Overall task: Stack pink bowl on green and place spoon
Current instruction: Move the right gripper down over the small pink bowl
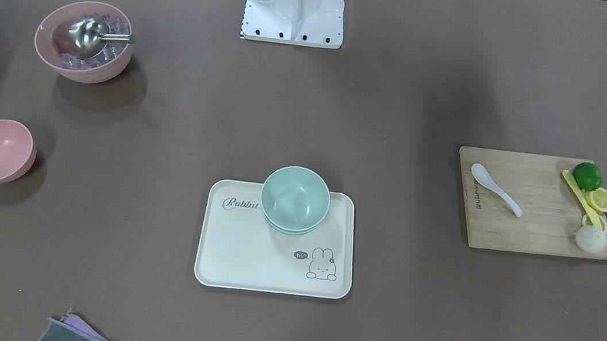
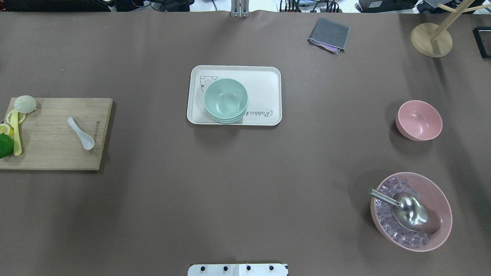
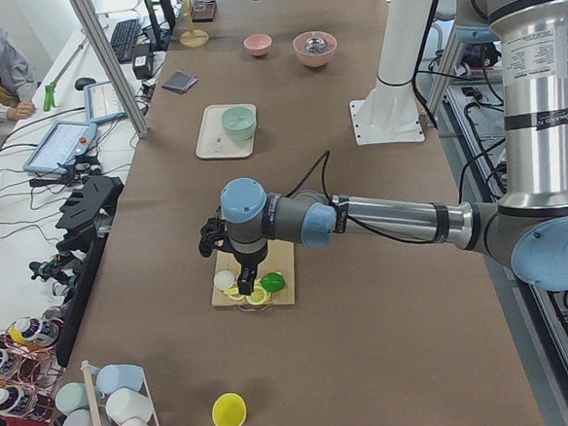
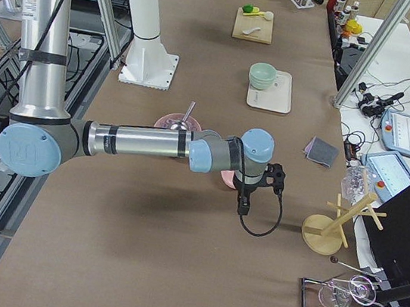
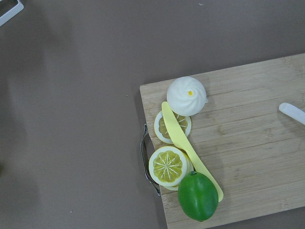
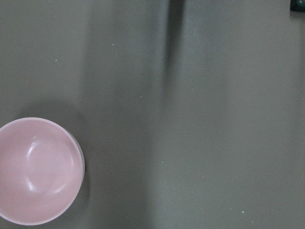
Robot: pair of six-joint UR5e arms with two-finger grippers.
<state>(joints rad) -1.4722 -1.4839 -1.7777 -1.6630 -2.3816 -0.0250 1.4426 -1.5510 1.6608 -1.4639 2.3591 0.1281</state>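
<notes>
surface [image 2: 245,199] is carrying things well apart: tray [image 2: 268,76] in the middle, board [image 2: 53,153] on my left. green bowl stack [image 2: 225,99] is sitting on the tray. empty pink bowl [image 2: 419,120] is sitting on my right, near my right fingers [image 4: 244,202]. i am judging a rim pinch best, carrying it level and lowering it centred. spoon [image 2: 81,133] is lying on the board, near my left fingers [image 3: 242,276]. i cannot tell whether either pair is wide or narrow.
</notes>
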